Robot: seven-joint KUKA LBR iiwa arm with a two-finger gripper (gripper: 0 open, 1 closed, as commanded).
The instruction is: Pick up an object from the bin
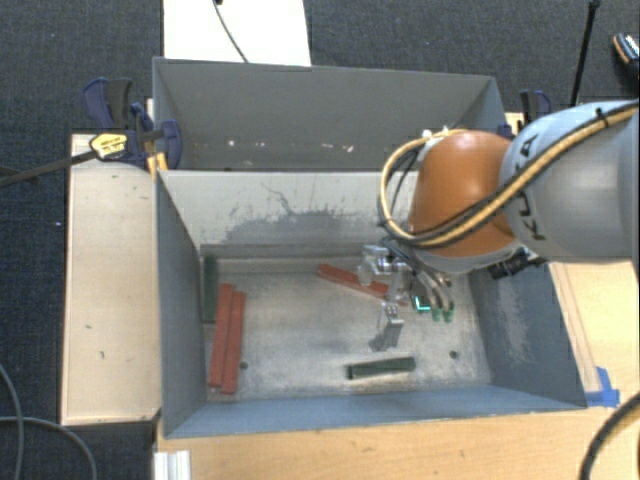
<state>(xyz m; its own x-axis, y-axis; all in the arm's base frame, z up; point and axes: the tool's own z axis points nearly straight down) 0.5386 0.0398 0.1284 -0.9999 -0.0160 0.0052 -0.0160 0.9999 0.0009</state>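
Found the gripper point(386, 338) low over the floor of the bin point(300, 408), right of centre, hung from the arm point(590, 183) reaching in from the right beneath its orange cover point(462, 193). Could not tell from above whether wide or narrow; made out nothing held in it.

Noted a dark green bar point(380, 368) lying flat just in front of it, near the front wall, apart from the tip and not touched. Noted a red stick point(345, 277) lying slantwise just behind it, toward the back slope, with the right end hidden under the wrist. Judged these two the nearest candidates, each lying singly and flat on open metal, and so likely easier to take than anything crowded. Could not choose between them.

Saw two red-brown bars point(228, 338) side by side and touching near the left wall, and a dark green strip point(208, 288) tucked against that wall beside them, all well apart from the gripper. Judged these awkward, being pressed toward the corner with little space to close around.

Took the floor for bare grey metal, scuffed, with a pale smear on the back slope. Saw dark carpet point(60, 48) round the bin.
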